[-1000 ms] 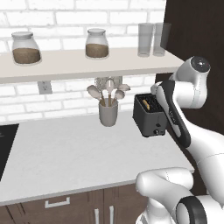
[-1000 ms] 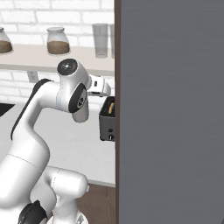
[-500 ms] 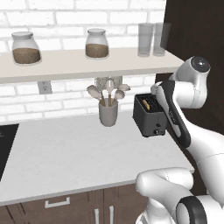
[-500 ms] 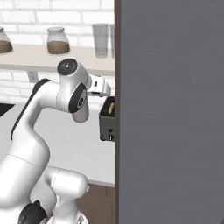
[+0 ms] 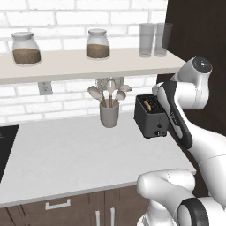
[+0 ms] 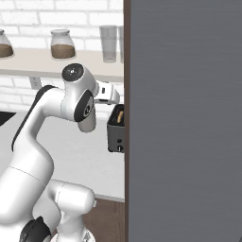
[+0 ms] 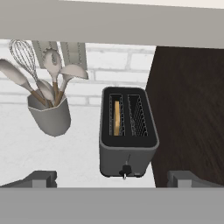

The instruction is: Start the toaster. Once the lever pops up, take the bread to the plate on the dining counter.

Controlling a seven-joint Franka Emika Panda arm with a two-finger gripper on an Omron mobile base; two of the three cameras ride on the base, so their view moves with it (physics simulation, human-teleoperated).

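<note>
my gripper (image 7: 112,179) hangs wide open above the front of the one toaster (image 7: 128,131), holding nothing; its two finger tips (image 7: 39,178) stand well apart at either side. the toaster sits on the white wall counter (image 5: 79,154), by the dark panel (image 7: 192,109). it has two slots; one slice of bread (image 7: 116,117) stands in the left slot. one lever knob (image 7: 126,170) shows on its front. beside it is one grey utensil cup (image 7: 49,114) with several utensils. on the shelf (image 5: 66,62) i count two jars (image 5: 26,47) and two glasses (image 5: 147,39). i can read no writing or brand.
</note>
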